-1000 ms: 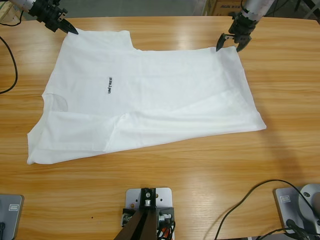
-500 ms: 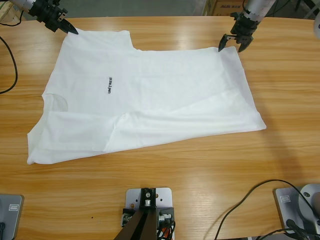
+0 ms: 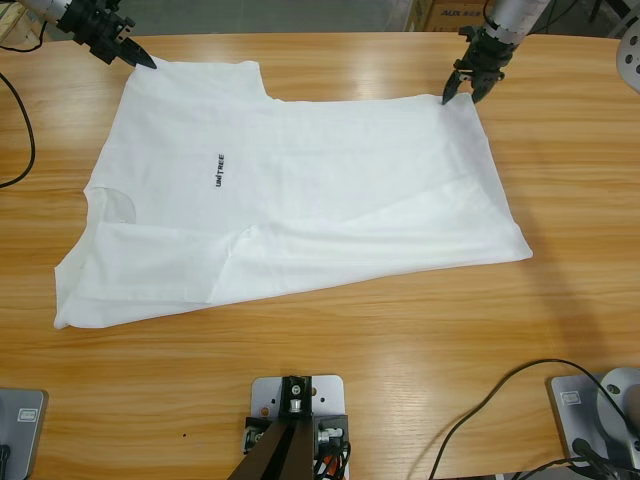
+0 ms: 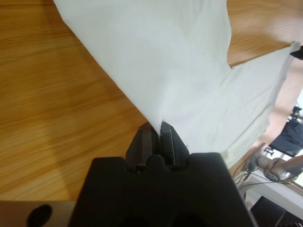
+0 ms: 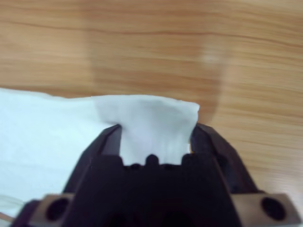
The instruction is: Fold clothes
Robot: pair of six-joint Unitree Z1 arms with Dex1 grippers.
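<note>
Since a second ago the right gripper [image 3: 468, 93] at the upper right of the high view has narrowed its jaws and settled onto the T-shirt [image 3: 300, 190], while the left gripper [image 3: 140, 60] at the upper left has kept its place. In the right wrist view the right gripper [image 5: 156, 137] has its two black jaws parted, with a raised fold of the soft white cotton standing between them, not yet pinched. In the left wrist view the left gripper [image 4: 155, 130] has its jaws pressed together on a pointed corner of the T-shirt [image 4: 180, 66], the cloth fanning out smooth and matte from that pinch.

Only the high view shows the whole garment: it lies spread flat across the glossy, grained wooden table [image 3: 400, 350], mostly left of centre, with shallow creases low down, a ribbed neck at its left edge and a small dark line of text [image 3: 219, 170] on the chest.
</note>
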